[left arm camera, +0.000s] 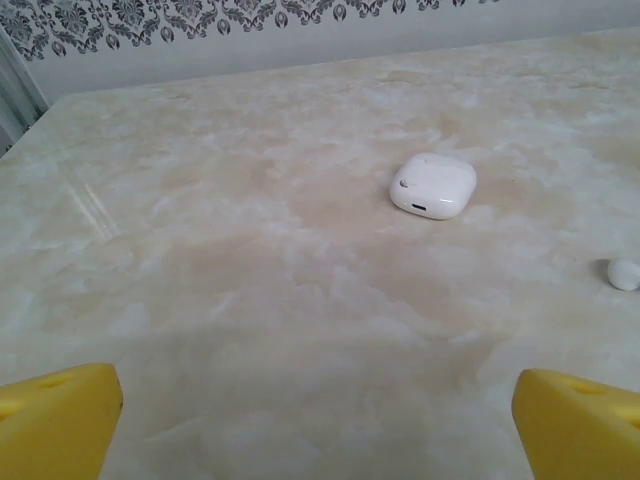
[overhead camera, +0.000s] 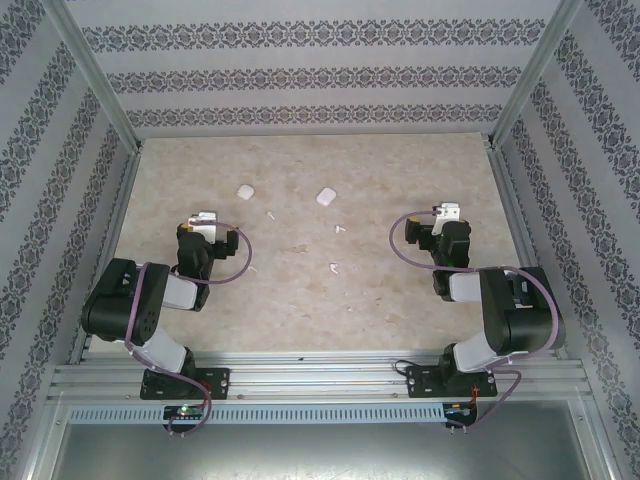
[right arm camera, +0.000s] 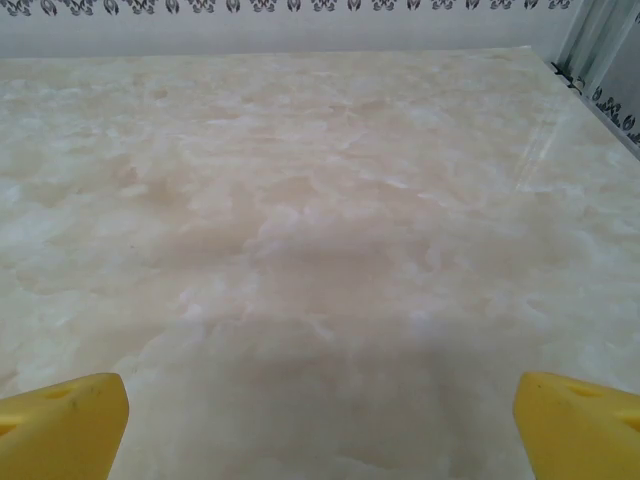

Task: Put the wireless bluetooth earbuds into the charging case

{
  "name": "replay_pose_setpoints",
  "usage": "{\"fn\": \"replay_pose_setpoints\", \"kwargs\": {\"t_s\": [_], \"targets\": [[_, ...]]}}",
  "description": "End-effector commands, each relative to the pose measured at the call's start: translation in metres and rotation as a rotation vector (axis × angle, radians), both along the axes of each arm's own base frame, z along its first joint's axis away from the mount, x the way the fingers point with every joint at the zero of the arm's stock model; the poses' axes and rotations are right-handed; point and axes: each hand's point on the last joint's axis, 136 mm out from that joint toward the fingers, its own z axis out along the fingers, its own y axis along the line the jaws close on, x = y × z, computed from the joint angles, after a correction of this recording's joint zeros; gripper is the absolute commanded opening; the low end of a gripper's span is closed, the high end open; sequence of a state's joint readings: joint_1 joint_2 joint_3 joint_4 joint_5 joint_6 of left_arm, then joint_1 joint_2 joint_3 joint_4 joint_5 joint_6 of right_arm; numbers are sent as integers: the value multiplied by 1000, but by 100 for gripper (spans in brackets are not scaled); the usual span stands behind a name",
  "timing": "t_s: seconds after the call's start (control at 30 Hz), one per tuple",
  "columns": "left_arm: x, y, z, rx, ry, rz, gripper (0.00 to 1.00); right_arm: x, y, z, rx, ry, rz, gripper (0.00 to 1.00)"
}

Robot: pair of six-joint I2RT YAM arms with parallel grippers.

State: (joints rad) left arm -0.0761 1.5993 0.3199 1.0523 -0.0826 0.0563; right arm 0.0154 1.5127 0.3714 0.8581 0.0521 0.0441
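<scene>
Left gripper (overhead camera: 205,222) and right gripper (overhead camera: 447,213) hung low over the near half of the marbled table (overhead camera: 300,310), each with jaws spread fully wide and holding nothing. Between them lay 4 loose white earbuds (overhead camera: 334,268): 1 nearest, 1 just behind it, 2 further left. Beyond sat 2 white cases, left case (overhead camera: 245,191) and right case (overhead camera: 325,196), apart from each other. The left wrist view showed the left case lying shut.
</scene>
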Motion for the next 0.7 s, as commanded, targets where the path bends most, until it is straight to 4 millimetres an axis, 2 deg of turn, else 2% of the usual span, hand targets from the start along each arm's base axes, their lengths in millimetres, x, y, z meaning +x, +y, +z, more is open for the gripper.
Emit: {"fn": "replay_pose_setpoints", "kwargs": {"t_s": [0.0, 0.67], "targets": [[5, 4, 6, -8, -8, 10, 100, 7, 4, 14, -2, -45, 37, 98], [9, 5, 5, -31, 12, -5, 100, 7, 5, 14, -5, -45, 38, 98]]}}
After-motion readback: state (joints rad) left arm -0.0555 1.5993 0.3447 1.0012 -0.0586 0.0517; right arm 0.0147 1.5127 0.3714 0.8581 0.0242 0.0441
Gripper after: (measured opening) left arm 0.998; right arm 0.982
